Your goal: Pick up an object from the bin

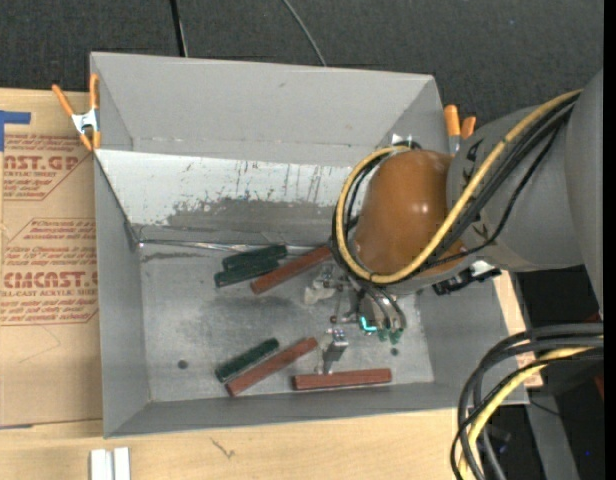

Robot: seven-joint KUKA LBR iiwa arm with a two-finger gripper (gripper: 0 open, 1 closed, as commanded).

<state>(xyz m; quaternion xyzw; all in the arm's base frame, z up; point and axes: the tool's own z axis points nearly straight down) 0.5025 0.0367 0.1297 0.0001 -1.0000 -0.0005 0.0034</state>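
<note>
On the left of the bin (258,98) floor you see a dark green bar (250,265) lying slanted near the back wall, with a reddish-brown bar (291,268) touching its right end. Nearer the front, a second green bar (246,359) lies alongside a slanted brown bar (273,366). The gripper (335,351) sits low at that slanted brown bar's right end, just above a flat brown bar (342,378) by the front wall. The orange cover (403,213) and cables (346,203) crowd over it. You cannot tell whether it is released, clenched or grasping anything.
</note>
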